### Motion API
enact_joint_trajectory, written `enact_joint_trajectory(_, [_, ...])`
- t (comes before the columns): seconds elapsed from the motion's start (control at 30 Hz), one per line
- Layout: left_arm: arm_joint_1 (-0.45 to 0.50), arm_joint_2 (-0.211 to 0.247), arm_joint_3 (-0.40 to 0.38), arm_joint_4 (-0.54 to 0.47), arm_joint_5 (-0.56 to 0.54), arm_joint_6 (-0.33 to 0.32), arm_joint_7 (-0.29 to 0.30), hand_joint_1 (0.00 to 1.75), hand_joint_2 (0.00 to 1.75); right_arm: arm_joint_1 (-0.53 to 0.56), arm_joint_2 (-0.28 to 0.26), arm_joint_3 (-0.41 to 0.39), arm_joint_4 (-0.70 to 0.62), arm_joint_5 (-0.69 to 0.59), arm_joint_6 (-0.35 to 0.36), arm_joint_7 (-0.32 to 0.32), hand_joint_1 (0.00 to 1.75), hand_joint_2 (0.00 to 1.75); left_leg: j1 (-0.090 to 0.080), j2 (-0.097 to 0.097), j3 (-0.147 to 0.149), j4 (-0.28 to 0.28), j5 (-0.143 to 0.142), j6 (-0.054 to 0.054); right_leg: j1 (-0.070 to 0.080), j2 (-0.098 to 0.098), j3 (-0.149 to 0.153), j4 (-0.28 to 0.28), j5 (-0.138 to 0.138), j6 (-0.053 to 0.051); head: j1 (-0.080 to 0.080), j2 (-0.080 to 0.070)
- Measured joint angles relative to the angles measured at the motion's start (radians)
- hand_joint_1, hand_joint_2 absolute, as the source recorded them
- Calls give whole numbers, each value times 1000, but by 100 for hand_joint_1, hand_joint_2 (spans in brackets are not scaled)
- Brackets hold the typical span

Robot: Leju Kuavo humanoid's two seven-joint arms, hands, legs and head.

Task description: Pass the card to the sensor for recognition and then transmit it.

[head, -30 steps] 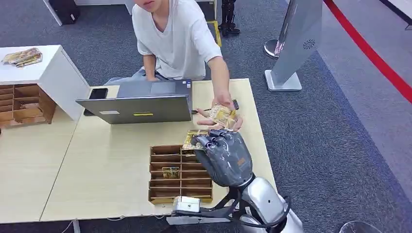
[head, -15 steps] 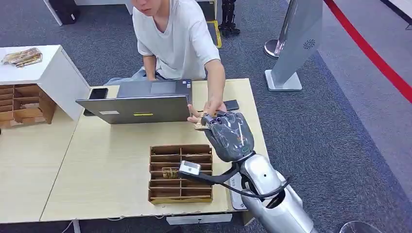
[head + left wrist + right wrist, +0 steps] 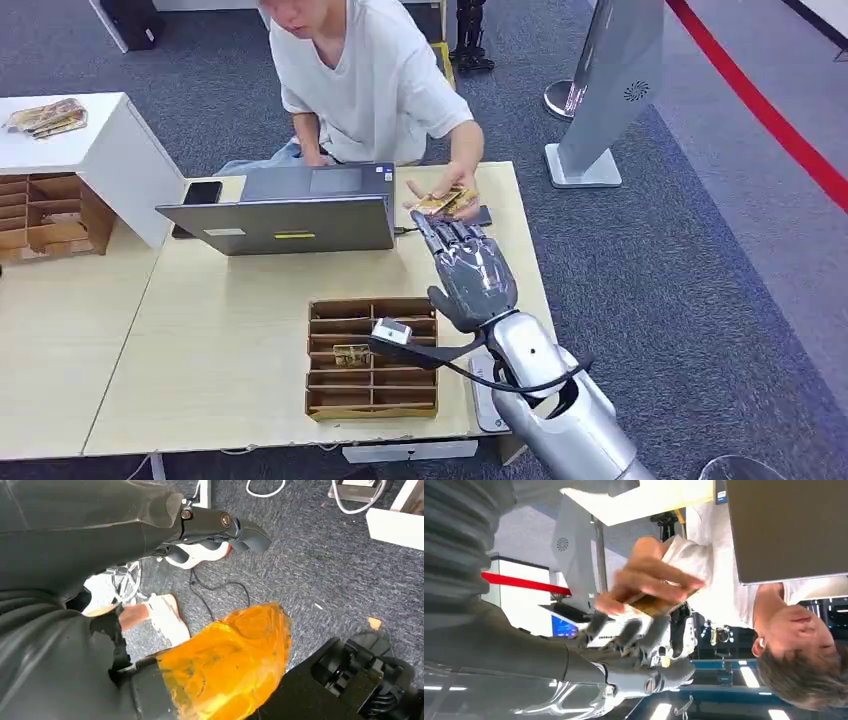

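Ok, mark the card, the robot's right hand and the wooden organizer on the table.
card (image 3: 443,201), head view, on its gold face between the person's fingers.
right hand (image 3: 470,272), head view, on the grey back of the hand.
wooden organizer (image 3: 322,402), head view, on its front wall.

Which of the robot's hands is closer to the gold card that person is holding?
The right robot hand: it reaches out just below the gold card, fingers spread. The left robot hand hangs down near the grey carpeted floor.

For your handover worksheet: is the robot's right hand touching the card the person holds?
Apart. Head view shows the right hand's fingertips just below the card, held in the person's hand.
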Motion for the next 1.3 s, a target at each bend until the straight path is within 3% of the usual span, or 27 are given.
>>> enact_joint_trajectory(0.37, [2, 0, 0, 0, 16, 11, 3, 0, 0, 29, 0, -2, -70, -38, -40, -31, 0, 0, 0, 0, 0, 0, 0, 0, 0, 0, 0, 0, 0, 0, 0, 0])
enact_joint_trajectory(0.47, [4, 1, 0, 0, 27, 21, 3, 0, 0, 60, 2, -5, -115, -111, -58, -79, 0, 0, 0, 0, 0, 0, 0, 0, 0, 0, 0, 0, 0, 0, 0, 0])
enact_joint_trajectory(0.57, [11, 3, 1, 0, 42, 34, 3, 0, 0, 117, 15, -14, -181, -333, -42, -190, 0, 0, 0, 0, 0, 0, 0, 0, 0, 0, 0, 0, 0, 0, 0, 0])
enact_joint_trajectory(0.77, [19, 7, 6, 0, 61, 63, -8, 0, 0, 225, 30, -37, -319, -706, 64, -343, 0, 0, 0, -1, -1, 0, 0, 0, 0, 0, 0, 0, -1, 0, 0, 0])
enact_joint_trajectory(1.03, [24, 8, 6, 0, 63, 69, -10, 0, 0, 281, 31, -58, -403, -804, 103, -381, 0, 0, 0, 0, 0, 0, 0, 0, 0, 0, 0, 0, 0, 0, 0, 0])
enact_joint_trajectory(1.17, [25, 10, 8, 0, 73, 85, -20, 0, 0, 319, 27, -82, -424, -1053, 220, -464, 0, 0, 0, -1, 0, 0, 0, 0, 0, 0, 0, 0, 0, 0, 0, 0])
enact_joint_trajectory(1.3, [26, 12, 10, 0, 84, 104, -31, 0, 0, 378, 12, -107, -439, -1242, 358, -509, 0, 0, 0, 0, 0, 0, 0, 0, 0, 0, 0, 0, -1, 0, 0, 0])
